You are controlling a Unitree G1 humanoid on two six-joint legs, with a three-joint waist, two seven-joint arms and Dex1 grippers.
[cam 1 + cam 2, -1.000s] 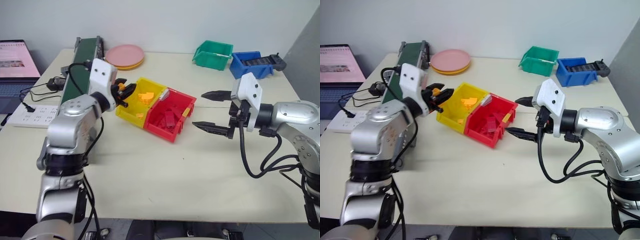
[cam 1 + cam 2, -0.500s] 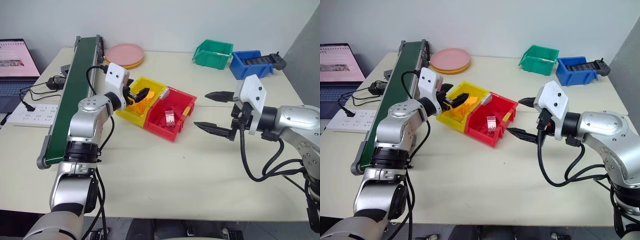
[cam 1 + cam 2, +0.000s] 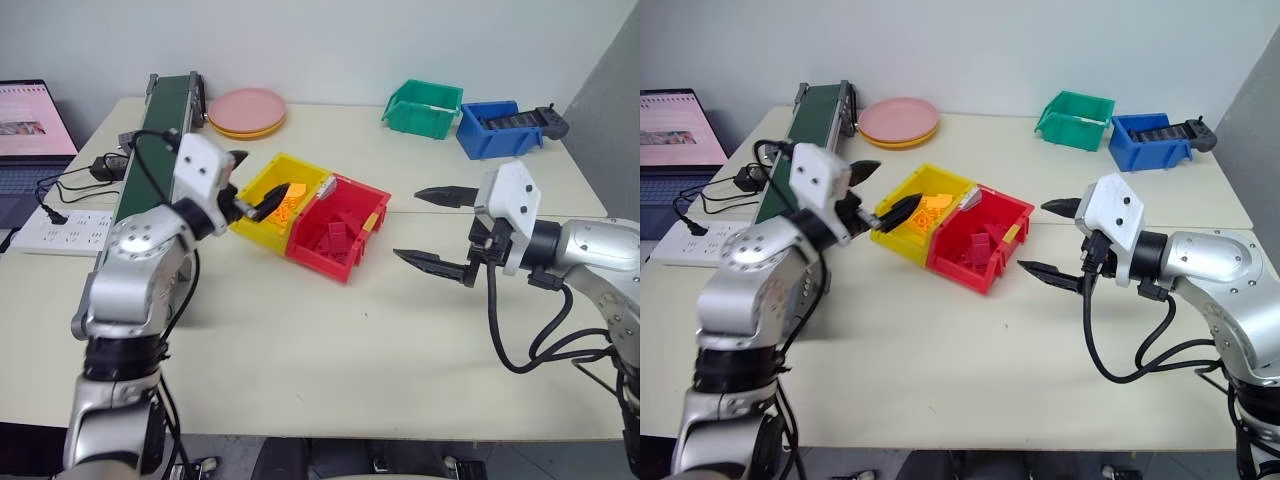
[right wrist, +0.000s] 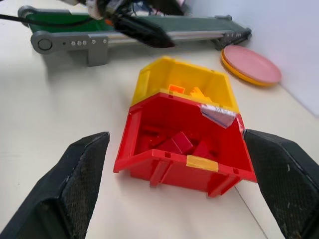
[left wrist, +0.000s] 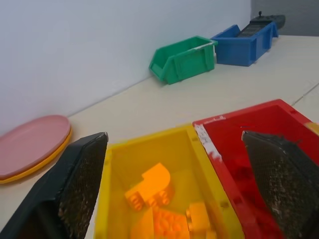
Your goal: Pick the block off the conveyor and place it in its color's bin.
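My left gripper (image 3: 262,175) is open and empty, held above the yellow bin (image 3: 262,225), beside the dark green conveyor (image 3: 160,125). In the left wrist view its fingers (image 5: 82,184) frame the bin's rim (image 5: 149,142). The yellow-orange stepped block (image 5: 152,186) lies inside among other orange pieces. The red bin (image 3: 330,262), joined to the yellow one, holds flat red bricks. To the right of both bins my right gripper (image 3: 408,223) hangs open above the table, facing the red bin (image 4: 184,169).
A stack of pink and yellow plates (image 3: 247,108) sits at the conveyor's far end. At the back right stand a green bin (image 3: 425,105) and a blue bin (image 3: 500,125). At the table's left edge are a laptop (image 3: 35,120), a power strip (image 3: 55,225) and cables.
My left gripper was shut on the orange block at the yellow bin. It reached over the bin, opened, let the block go and drew back. The right gripper stayed put.
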